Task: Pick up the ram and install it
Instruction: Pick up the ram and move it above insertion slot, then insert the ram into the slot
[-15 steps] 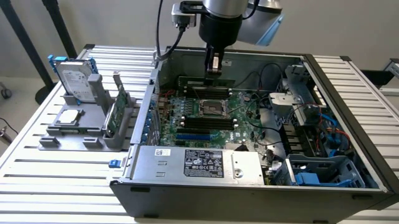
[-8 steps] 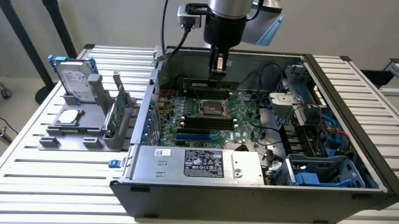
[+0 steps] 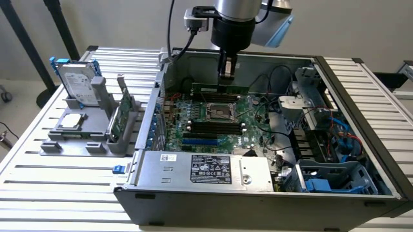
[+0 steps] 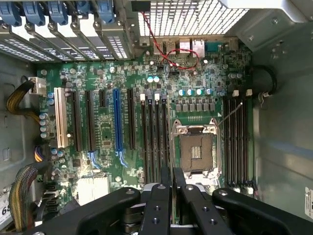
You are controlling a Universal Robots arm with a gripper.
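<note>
Ram (image 3: 219,88) pinched by its upper edge in gripper (image 3: 227,77), held level and on edge just behind CPU socket (image 3: 218,112) as seen in exterior view, low over motherboard (image 3: 255,108); contact with board impossible to tell. From wrist view, fingers (image 4: 161,196) drawn close together around thin dark sliver, black memory slots (image 4: 154,132) on both sides of socket.
</note>
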